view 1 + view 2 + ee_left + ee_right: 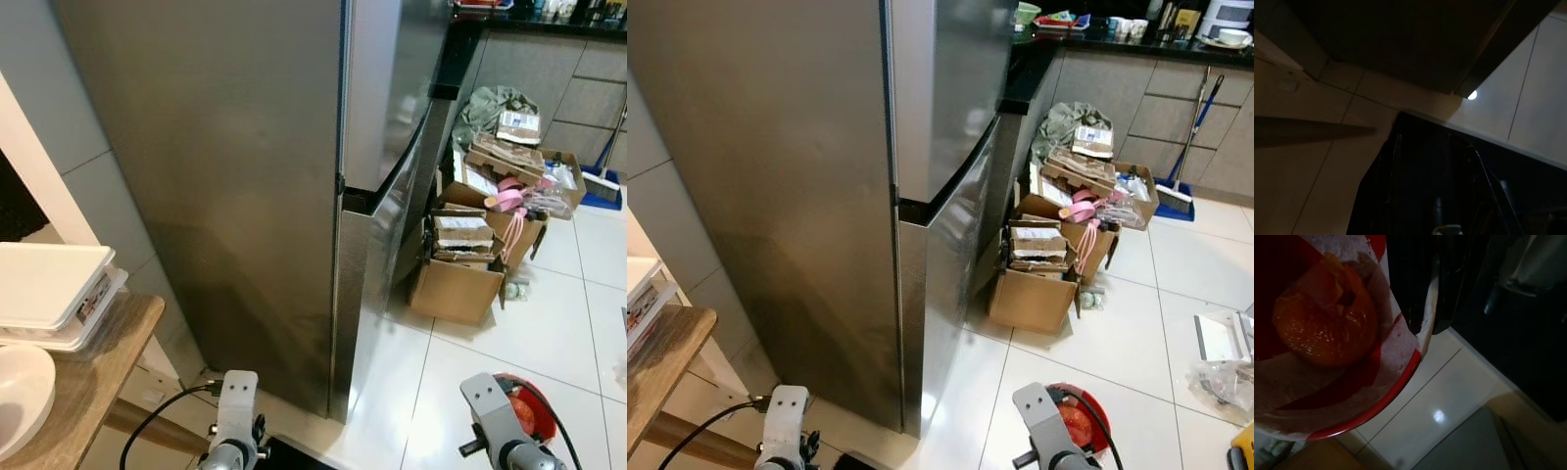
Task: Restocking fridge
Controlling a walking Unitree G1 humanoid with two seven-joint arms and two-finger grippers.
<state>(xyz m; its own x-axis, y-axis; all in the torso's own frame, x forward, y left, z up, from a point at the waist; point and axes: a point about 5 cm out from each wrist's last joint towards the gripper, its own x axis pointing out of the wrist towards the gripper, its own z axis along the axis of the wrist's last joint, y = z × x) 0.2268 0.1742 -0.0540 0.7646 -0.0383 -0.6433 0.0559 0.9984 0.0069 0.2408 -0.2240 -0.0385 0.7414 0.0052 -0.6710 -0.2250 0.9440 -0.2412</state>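
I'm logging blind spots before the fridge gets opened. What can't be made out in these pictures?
- Fridge contents: both doors closed, head views.
- Left gripper fingers: left wrist view too dark to tell their state.
- Red bowl: cut off by the right wrist view's edge; the orange food is unidentifiable.
- Countertop items: too small.

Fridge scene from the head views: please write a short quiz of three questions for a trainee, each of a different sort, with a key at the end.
1. True or false: both doors of the fridge are open.
2. What does the right gripper hold by the rim?
A. a red bowl lined with paper, with orange food inside
B. a milk carton
C. a glass bottle
3. Fill in the missing word: the cardboard boxes stand on the floor on the robot's ____ side of the fridge.

Key: 1 false, both doors are shut. 2 A. 3 right.
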